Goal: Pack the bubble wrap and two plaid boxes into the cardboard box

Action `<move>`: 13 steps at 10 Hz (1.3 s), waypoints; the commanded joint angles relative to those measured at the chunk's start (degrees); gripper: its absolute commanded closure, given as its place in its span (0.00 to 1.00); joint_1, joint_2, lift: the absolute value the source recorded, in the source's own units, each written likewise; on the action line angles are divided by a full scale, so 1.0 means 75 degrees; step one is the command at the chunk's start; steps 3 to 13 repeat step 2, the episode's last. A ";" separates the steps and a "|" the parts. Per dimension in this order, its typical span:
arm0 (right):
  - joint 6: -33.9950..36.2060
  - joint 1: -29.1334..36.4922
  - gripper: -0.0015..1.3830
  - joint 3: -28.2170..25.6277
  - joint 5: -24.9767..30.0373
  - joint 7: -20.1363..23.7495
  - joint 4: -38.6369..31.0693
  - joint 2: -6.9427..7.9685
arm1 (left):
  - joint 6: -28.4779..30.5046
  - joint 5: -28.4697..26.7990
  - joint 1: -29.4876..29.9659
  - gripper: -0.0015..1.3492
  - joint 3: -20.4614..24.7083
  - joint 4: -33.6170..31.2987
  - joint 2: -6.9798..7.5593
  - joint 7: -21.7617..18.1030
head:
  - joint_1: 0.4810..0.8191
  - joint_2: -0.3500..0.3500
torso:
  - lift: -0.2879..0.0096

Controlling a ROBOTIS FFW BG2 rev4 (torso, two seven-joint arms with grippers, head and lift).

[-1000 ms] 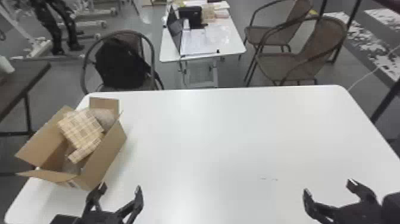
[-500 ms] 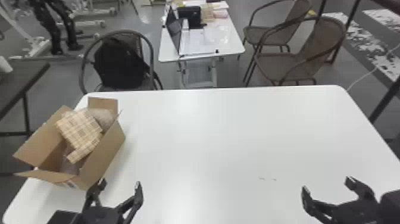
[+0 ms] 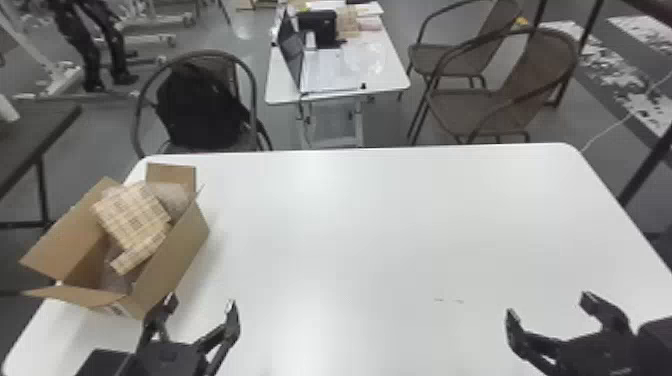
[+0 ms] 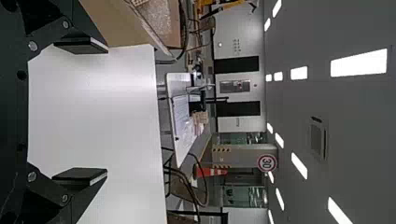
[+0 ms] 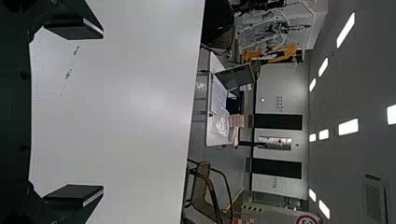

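The cardboard box [image 3: 175,260] stands with flaps spread at the table's left edge. Inside it, a larger plaid box [image 3: 131,212] lies tilted, and a narrow plaid box [image 3: 140,254] rests against its near side. Bubble wrap [image 3: 172,199] bulges behind them at the far end, with more clear wrap [image 3: 114,277] at the near end. My left gripper [image 3: 200,305] is open beside the box's near corner; the left wrist view shows the gripper [image 4: 95,111] with nothing between its fingers. My right gripper [image 3: 547,305], parked at the table's near right, is open and holds nothing [image 5: 95,109].
The white table [image 3: 360,225] spreads out between the arms and beyond them. Past its far edge stand a chair with a black backpack [image 3: 200,107], a small table with a laptop [image 3: 292,50] and two brown chairs [image 3: 500,107].
Against the earlier head views, the cardboard box and table edge sit very slightly differently in view. Both grippers stay open, and the plaid boxes keep their place inside the box.
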 commanded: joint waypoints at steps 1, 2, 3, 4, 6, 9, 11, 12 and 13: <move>-0.0256 0.0130 0.09 0.0123 0.0202 -0.0363 -0.0096 0.0010 | -0.0043 -0.0010 -0.0023 0.26 0.0021 0.0035 -0.0020 0.0000 | 0.63 0.65 | 0.67; -0.0350 0.0212 0.09 0.0193 0.0202 -0.0551 -0.0096 0.0010 | -0.0055 -0.0010 -0.0034 0.26 0.0021 0.0035 -0.0020 0.0000 | 0.63 0.64 | 0.67; -0.0350 0.0212 0.09 0.0193 0.0202 -0.0551 -0.0096 0.0010 | -0.0055 -0.0010 -0.0034 0.26 0.0021 0.0035 -0.0020 0.0000 | 0.63 0.64 | 0.67; -0.0350 0.0212 0.09 0.0193 0.0202 -0.0551 -0.0096 0.0010 | -0.0055 -0.0010 -0.0034 0.26 0.0021 0.0035 -0.0020 0.0000 | 0.63 0.64 | 0.67; -0.0350 0.0212 0.09 0.0193 0.0202 -0.0551 -0.0096 0.0010 | -0.0055 -0.0010 -0.0034 0.26 0.0021 0.0035 -0.0020 0.0000 | 0.63 0.64 | 0.67; -0.0350 0.0212 0.09 0.0193 0.0202 -0.0551 -0.0096 0.0010 | -0.0055 -0.0010 -0.0034 0.26 0.0021 0.0035 -0.0020 0.0000 | 0.63 0.64 | 0.67; -0.0350 0.0212 0.09 0.0193 0.0202 -0.0551 -0.0096 0.0010 | -0.0055 -0.0010 -0.0034 0.26 0.0021 0.0035 -0.0020 0.0000 | 0.63 0.64 | 0.67; -0.0350 0.0212 0.09 0.0193 0.0202 -0.0551 -0.0096 0.0010 | -0.0055 -0.0010 -0.0034 0.26 0.0021 0.0035 -0.0020 0.0000 | 0.63 0.64 | 0.67; -0.0350 0.0212 0.09 0.0193 0.0202 -0.0551 -0.0096 0.0010 | -0.0055 -0.0010 -0.0034 0.26 0.0021 0.0035 -0.0020 0.0000 | 0.63 0.64 | 0.67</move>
